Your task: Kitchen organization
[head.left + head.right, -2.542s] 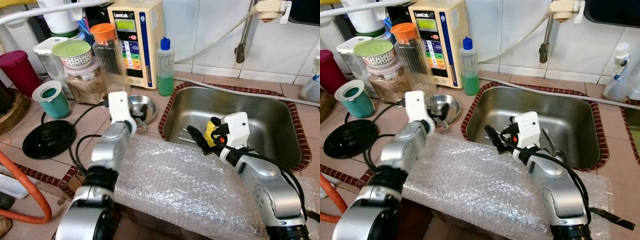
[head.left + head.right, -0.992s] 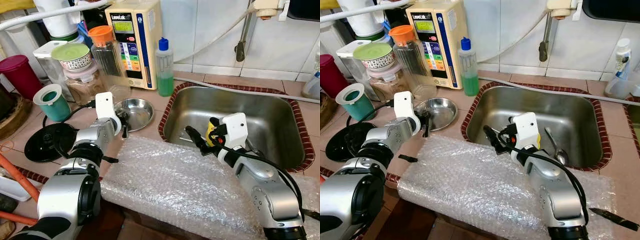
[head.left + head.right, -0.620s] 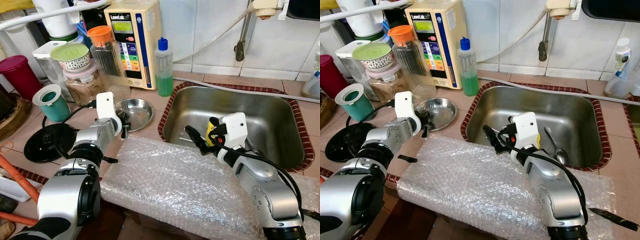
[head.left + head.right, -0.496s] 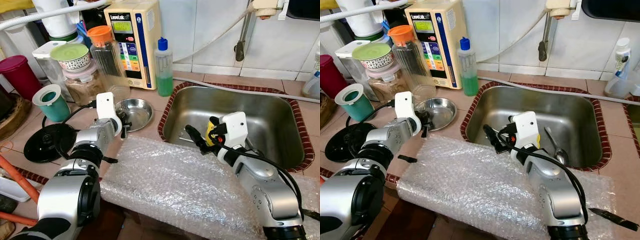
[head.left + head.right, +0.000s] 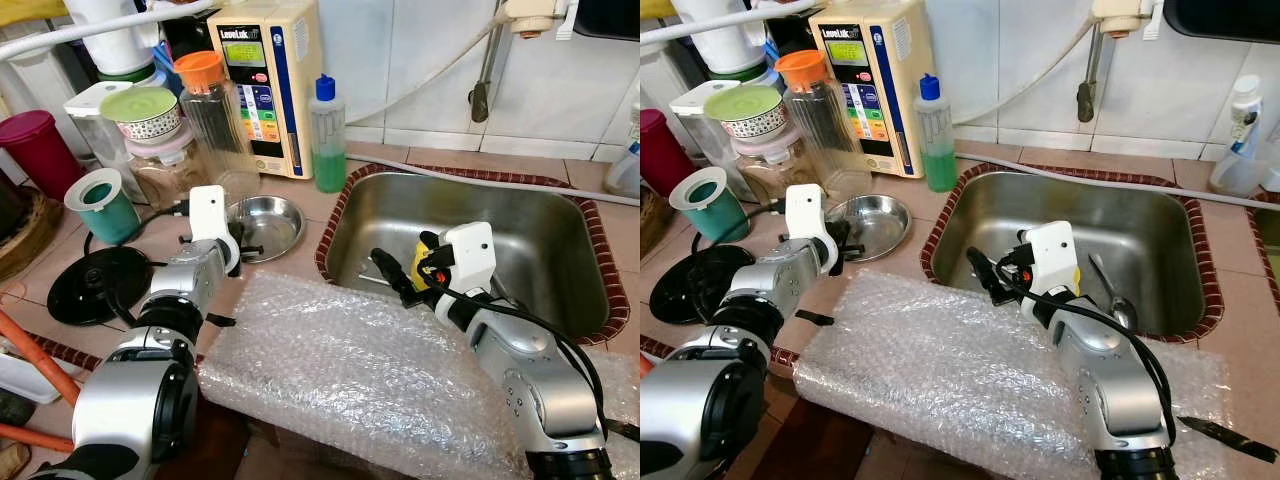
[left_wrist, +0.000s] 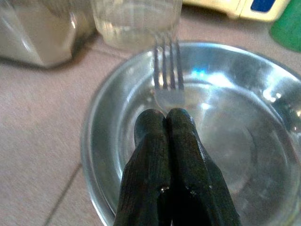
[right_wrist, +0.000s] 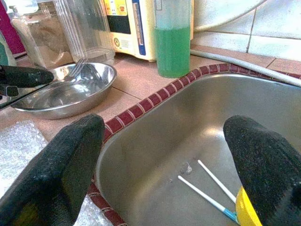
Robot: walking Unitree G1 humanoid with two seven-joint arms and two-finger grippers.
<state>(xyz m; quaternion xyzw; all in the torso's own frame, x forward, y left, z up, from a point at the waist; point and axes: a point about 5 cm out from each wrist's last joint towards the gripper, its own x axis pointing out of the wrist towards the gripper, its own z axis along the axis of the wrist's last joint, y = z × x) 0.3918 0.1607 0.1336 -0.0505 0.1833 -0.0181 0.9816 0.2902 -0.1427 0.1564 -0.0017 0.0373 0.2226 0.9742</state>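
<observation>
Cluttered with jars beside the steel sink (image 5: 560,290), the tiled tabletop (image 5: 300,250) carries a steel bowl (image 5: 268,222). Over it the left gripper (image 6: 165,123) has its jaws pinched on a fork (image 6: 167,77), tines out. My guess: lower and release. The right gripper (image 7: 164,155) hovers wide above the sink, empty.

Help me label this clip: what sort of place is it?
A home kitchen counter, most likely: a steel sink set in tile, food jars crowded at the back, dish soap, and a fork held over a metal bowl.
</observation>
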